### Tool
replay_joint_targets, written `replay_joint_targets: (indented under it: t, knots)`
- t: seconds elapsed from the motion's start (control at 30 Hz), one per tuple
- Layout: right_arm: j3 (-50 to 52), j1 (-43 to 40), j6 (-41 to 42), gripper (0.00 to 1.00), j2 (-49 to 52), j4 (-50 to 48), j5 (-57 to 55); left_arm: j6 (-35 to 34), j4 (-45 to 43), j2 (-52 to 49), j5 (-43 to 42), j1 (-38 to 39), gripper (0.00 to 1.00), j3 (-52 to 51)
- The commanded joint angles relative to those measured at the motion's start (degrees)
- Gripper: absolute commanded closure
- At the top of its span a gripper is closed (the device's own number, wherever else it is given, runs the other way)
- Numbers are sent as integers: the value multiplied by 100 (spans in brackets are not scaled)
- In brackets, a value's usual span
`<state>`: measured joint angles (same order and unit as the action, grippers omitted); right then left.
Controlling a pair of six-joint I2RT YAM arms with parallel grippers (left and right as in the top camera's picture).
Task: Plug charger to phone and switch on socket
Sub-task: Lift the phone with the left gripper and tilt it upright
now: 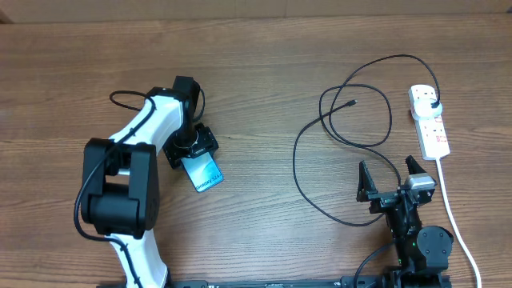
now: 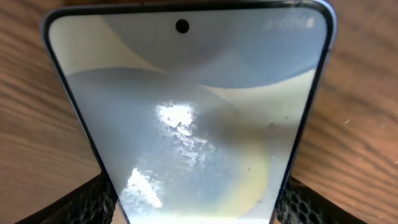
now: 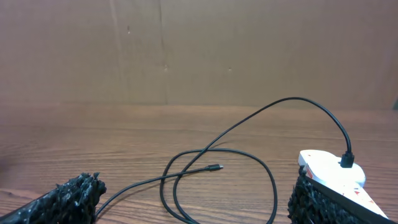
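Note:
The phone (image 1: 205, 173), with its light-blue screen up, lies on the table left of centre. My left gripper (image 1: 190, 149) is shut on its upper end. In the left wrist view the phone (image 2: 186, 112) fills the frame and both fingers press its side edges. The charger cable (image 1: 320, 136) lies in loose loops right of centre, its connector tip (image 1: 353, 102) free on the wood. Its black plug (image 1: 433, 105) sits in the white socket strip (image 1: 432, 134) at the far right. My right gripper (image 1: 391, 179) is open and empty, near the front edge below the loops. The right wrist view shows the tip (image 3: 217, 167) and the socket (image 3: 326, 169).
The socket's white cord (image 1: 458, 224) runs down the right side to the front edge. The right arm's base (image 1: 420, 248) sits at the front right. The left arm's white links (image 1: 120, 184) cover the table's left part. A cardboard wall (image 3: 186, 50) stands behind the table.

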<state>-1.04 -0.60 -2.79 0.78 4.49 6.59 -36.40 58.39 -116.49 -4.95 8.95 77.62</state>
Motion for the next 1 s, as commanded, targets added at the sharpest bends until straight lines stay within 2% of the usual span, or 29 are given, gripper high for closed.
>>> replay_joint_targets:
  t: [0.0, 0.17, 0.37, 0.97]
  knots:
    - [59, 22, -9, 0, -61, -26, -55, 46, 319, -190, -306, 7, 27, 400]
    - [59, 22, -11, 0, -61, -28, -55, 205, 894, -190, -422, 7, 29, 868]
    - [59, 22, -9, 0, -61, -28, -55, 658, 1226, -190, -1027, 7, 31, 1130]
    - [59, 22, -11, 0, -61, -26, -55, 2177, 2380, -190, -4284, 7, 32, 1187]
